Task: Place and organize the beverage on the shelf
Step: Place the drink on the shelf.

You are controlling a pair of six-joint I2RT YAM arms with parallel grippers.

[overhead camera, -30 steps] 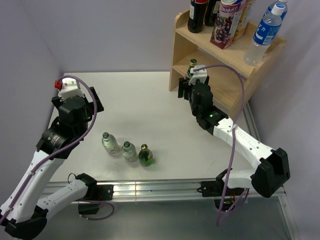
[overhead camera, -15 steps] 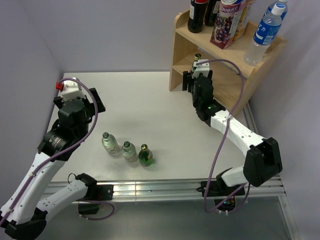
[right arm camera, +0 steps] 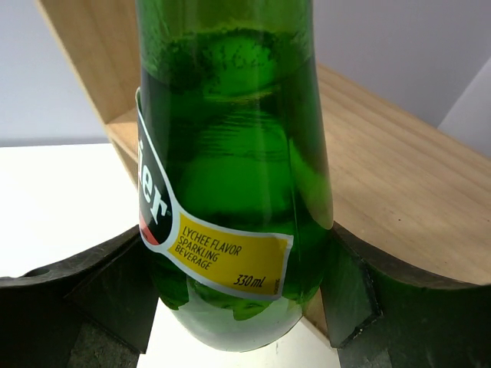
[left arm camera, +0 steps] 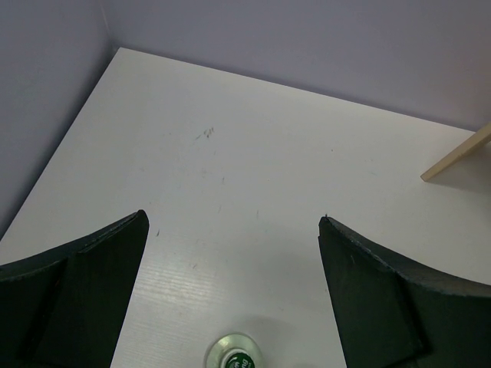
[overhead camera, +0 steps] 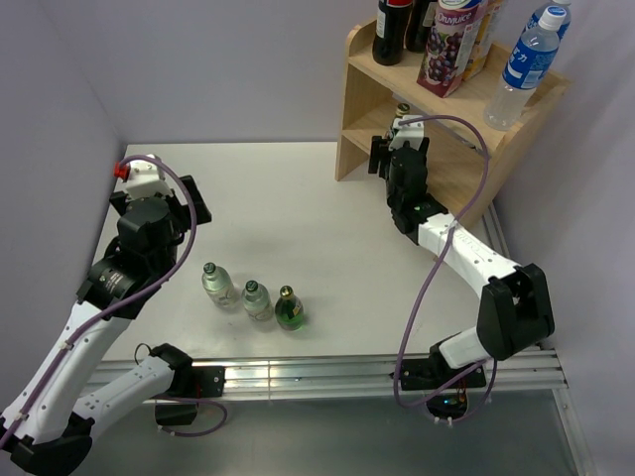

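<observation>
Right wrist, right end effector [right arm camera: 234,303] pinching green bottle [right arm camera: 230,146], LYCHEE FLAVOR SPARKLING BEVERAGE 330mL

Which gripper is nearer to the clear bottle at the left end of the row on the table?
Left. The left gripper hangs open just beyond that clear bottle; the right gripper is across the table at the shelf, holding a green bottle.

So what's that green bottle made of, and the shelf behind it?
The green lychee drink bottle looks like glass: see-through, shiny, with reflections and liquid visible inside, though clear plastic can't be ruled out. The shelf looks like pale bare wood, matte, with faint grain lines.
</observation>
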